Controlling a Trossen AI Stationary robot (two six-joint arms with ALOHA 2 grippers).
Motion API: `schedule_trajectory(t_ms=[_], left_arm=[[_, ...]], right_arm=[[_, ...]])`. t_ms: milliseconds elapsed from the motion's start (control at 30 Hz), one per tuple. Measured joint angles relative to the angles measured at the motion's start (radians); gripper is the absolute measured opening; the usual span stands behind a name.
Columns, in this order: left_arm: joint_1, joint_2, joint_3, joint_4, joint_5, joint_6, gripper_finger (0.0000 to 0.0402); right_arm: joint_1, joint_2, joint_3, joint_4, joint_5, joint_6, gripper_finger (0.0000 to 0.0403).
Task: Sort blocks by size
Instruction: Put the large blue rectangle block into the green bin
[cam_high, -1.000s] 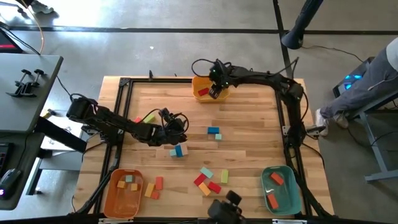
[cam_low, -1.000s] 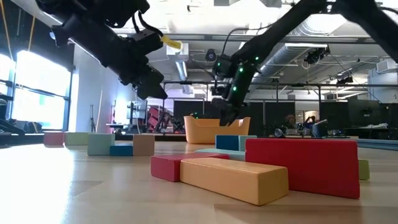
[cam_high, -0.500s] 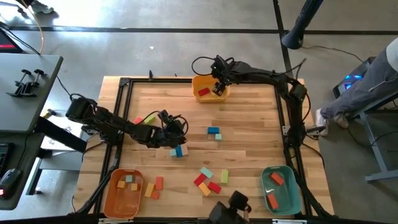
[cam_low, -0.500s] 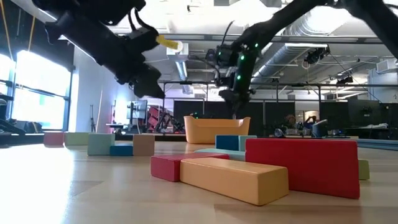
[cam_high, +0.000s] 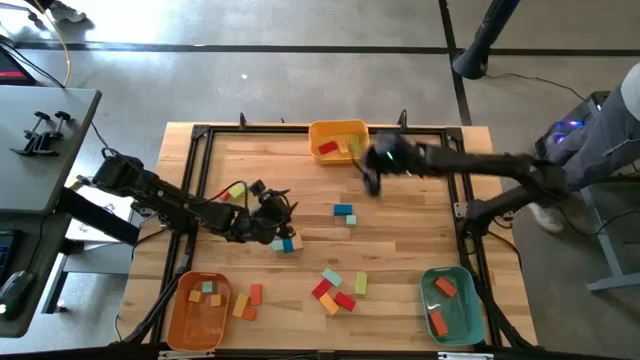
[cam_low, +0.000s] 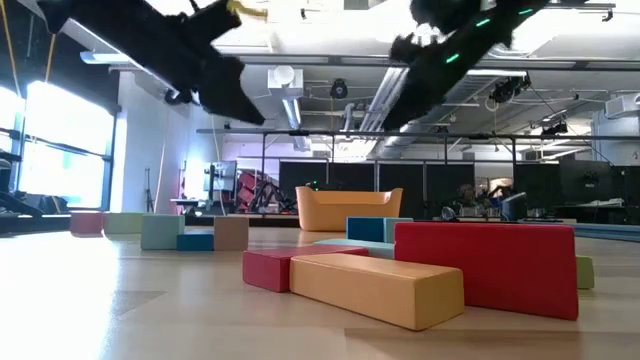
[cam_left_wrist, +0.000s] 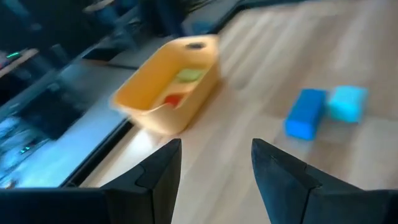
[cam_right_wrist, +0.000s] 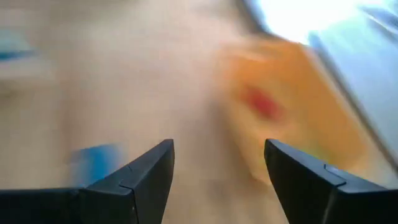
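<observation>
My left gripper (cam_high: 283, 229) hovers open above the table's left middle, just beyond a small group of teal, blue and tan blocks (cam_high: 287, 243); nothing is between its fingers (cam_left_wrist: 214, 149). My right gripper (cam_high: 372, 182), blurred, hangs open and empty (cam_right_wrist: 217, 149) above the table, near the yellow bin (cam_high: 337, 140). In that bin lie a red block (cam_high: 328, 148) and a green block (cam_high: 348, 146). A blue and a teal block (cam_high: 344, 213) lie at mid-table. Several red, orange, teal and green blocks (cam_high: 335, 290) lie on the near middle.
An orange bin (cam_high: 197, 310) with small blocks stands at the near left corner, three orange and red-orange blocks (cam_high: 247, 300) beside it. A teal bin (cam_high: 447, 305) with red blocks stands at the near right corner. A black frame (cam_high: 200, 135) borders the table. A person's leg (cam_high: 590, 130) shows at the right.
My right gripper has risen out of the yellow bin and swung fast toward the near edge and the right; a green block now shows in the bin where it stood. My left gripper has risen a little and drawn slightly toward the table's left and near side.
</observation>
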Motion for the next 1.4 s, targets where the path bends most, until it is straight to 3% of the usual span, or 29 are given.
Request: schedule_trajectory(t_ms=[67, 133, 400, 600, 767, 867, 1033, 1233, 1400], left_arm=[[-0.009, 0.0, 0.0, 0.078, 0.069, 0.071, 0.0179], [-0.016, 0.0, 0.0, 0.179, 0.14, 0.151, 0.0179], [0.011, 0.016, 0.0, 0.621, 0.503, 0.408, 0.0179], [0.069, 0.085, 0.0, 0.822, 0.664, 0.398, 0.0179], [0.114, 0.169, 0.0, 0.967, 0.7, 0.361, 0.0179], [0.14, 0.208, 0.0, 0.975, 0.699, 0.322, 0.0179], [0.192, 0.246, 0.0, 0.912, 0.697, 0.262, 0.0179], [0.247, 0.303, 0.001, 0.665, 0.683, 0.251, 0.0179], [0.292, 0.423, 0.001, 0.676, 0.713, 0.163, 0.018]], right_arm=[[0.092, -0.085, -0.084, 0.056, -0.104, -0.018, 0.0247], [0.186, -0.158, -0.145, 0.083, -0.114, 0.007, 0.0247], [0.485, -0.306, -0.29, 0.214, 0.174, 0.119, 0.0247], [0.527, -0.274, -0.426, 0.541, 0.149, 0.115, 0.0247], [0.524, -0.22, -0.512, 0.734, 0.15, 0.131, 0.0247], [0.51, -0.19, -0.514, 0.736, 0.15, 0.172, 0.0247], [0.485, -0.13, -0.515, 0.703, 0.059, 0.177, 0.0247], [0.442, -0.071, -0.515, 0.696, 0.066, 0.197, 0.0247], [0.405, -0.081, -0.515, 0.696, 0.068, 0.238, 0.0247]])
